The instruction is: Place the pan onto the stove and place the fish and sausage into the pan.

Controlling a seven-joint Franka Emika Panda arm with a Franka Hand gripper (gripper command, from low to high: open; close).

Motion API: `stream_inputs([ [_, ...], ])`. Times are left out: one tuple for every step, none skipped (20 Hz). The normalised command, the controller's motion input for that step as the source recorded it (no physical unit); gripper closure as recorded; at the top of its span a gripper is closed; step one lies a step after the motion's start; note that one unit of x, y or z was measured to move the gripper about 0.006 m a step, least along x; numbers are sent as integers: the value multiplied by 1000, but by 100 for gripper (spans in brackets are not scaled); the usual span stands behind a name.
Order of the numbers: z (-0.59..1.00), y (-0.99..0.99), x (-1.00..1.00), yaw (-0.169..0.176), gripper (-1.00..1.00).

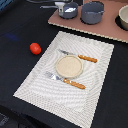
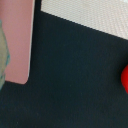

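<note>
In the exterior view you have a flat pinkish-brown rectangular stove board [image 1: 100,29] along the top of the scene, on a dark tabletop [image 1: 15,60]. On the board sits the small round blue-grey pan [image 1: 68,11], its long thin grey handle pointing toward the exterior view's left. A small white elongated piece, the fish [image 1: 69,9], lies inside the pan. Just beside the pan, toward the exterior view's right, stands a larger grey pot [image 1: 92,12], also on the board. A black round burner disc [image 1: 123,19] shows at the right edge.

The glossy red-orange roundish sausage [image 1: 35,48] lies on the dark tabletop, well apart from the pan and near the left edge of the striped beige placemat [image 1: 35,82]. On the placemat you see a round beige plate [image 1: 69,66], with a knife [image 1: 79,56] above it and a fork [image 1: 66,80] below it, both with orange-brown handles.

The gripper's white fingertips appear at the top edge of this view, just over the pan.

In the wrist view you see the dark tabletop, an edge of the pinkish board [image 2: 19,45], a corner of the beige placemat [image 2: 95,15], and a red part of the sausage [image 2: 124,80] cut off at the frame edge. Only part of one finger is in the picture, at the left edge, so you cannot tell whether the fingers are open or closed.
</note>
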Motion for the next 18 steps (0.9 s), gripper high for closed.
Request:
stream_inputs([
  [0,-777,-20,-78,-100],
  [0,-711,-29,-99,-100],
  [-34,-663,-31,-119,-100],
  [-43,-654,-29,-120,-100],
  [-40,-660,-29,-118,-100],
  [-74,-660,-37,-116,-100],
  [-100,-654,-49,-116,-100],
  [-111,-637,-57,-117,-100],
  [-114,-600,-80,-123,-100],
  [-111,-523,-126,-148,-100],
  [-117,-431,-149,-186,-100],
  [-109,-360,-160,-219,-100],
  [-114,-351,-157,-222,-100],
  [-117,-349,-146,-221,-100],
  [-131,-351,-140,-213,-100],
  [-200,-374,-149,-200,-100],
  [-251,-389,-251,-184,-100],
  [-297,-389,-317,-157,-100],
])
